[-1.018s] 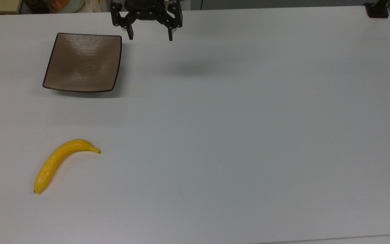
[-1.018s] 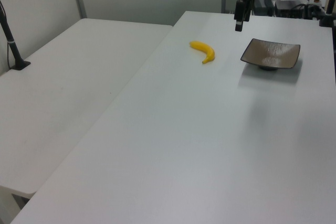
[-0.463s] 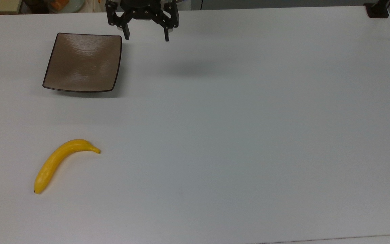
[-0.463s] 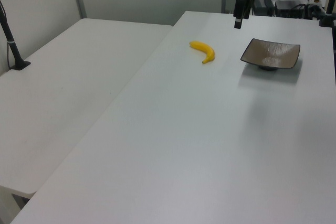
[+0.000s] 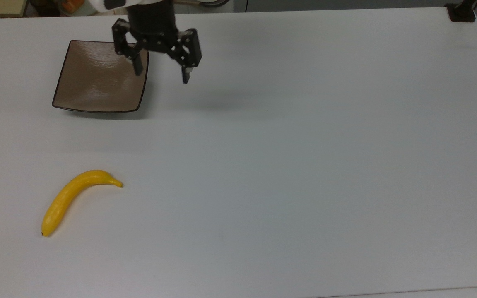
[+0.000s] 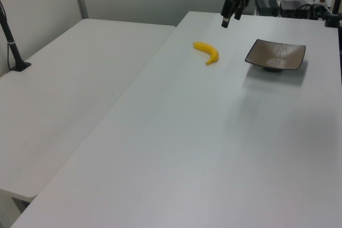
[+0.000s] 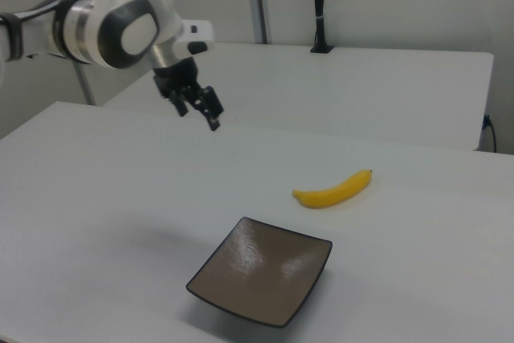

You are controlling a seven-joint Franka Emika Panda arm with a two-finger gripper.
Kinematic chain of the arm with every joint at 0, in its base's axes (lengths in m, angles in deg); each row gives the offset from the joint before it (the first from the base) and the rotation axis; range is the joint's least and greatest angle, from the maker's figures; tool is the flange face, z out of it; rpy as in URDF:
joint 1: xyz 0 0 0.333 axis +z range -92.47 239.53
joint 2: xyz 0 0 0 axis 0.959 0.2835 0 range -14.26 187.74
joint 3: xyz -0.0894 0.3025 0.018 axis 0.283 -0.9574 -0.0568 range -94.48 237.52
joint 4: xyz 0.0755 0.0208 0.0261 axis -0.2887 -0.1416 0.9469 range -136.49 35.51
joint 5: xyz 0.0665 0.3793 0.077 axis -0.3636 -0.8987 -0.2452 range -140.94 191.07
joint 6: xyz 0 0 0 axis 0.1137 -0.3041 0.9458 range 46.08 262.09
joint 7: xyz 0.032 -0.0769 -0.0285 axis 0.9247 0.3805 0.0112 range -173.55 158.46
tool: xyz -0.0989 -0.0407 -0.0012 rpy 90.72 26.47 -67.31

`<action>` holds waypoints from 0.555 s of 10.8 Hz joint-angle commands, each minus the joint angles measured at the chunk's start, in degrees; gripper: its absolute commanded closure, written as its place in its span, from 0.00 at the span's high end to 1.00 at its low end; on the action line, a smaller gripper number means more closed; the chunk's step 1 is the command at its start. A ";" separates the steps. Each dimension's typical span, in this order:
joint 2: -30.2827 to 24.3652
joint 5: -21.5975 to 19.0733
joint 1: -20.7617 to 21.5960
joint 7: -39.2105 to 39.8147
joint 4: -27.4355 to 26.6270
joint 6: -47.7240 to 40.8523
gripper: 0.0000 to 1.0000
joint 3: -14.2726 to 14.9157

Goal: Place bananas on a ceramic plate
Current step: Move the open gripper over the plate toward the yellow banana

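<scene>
The claw hung with fingers apart above the ceramic plate edge; the banana lay well apart near the white bench edge, nothing between.

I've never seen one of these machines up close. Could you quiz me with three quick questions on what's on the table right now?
1. True or false: the banana already lies on the brown square plate.
2. The end effector is: A) open and holding nothing, B) clamped on the banana, C) pressing on the plate.
3. Fill in: in the top view the banana lies toward the picture's ____ edge from the plate.

Key: 1 false, it rests on the white table, apart from the plate. 2 A. 3 bottom.
</scene>
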State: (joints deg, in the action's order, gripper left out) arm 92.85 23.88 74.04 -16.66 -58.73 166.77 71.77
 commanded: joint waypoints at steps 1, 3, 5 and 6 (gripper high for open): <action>3.98 0.48 -4.27 -4.93 -0.02 8.09 1.00 -0.16; 7.58 1.70 -7.17 -7.31 2.34 9.68 1.00 -0.16; 13.54 1.97 -9.99 -8.28 6.89 11.09 1.00 -0.16; 17.67 2.41 -10.69 -10.20 10.50 11.27 1.00 -0.16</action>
State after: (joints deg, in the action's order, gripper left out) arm 102.27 24.65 65.15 -22.57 -56.41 177.16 71.95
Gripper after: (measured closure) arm 0.000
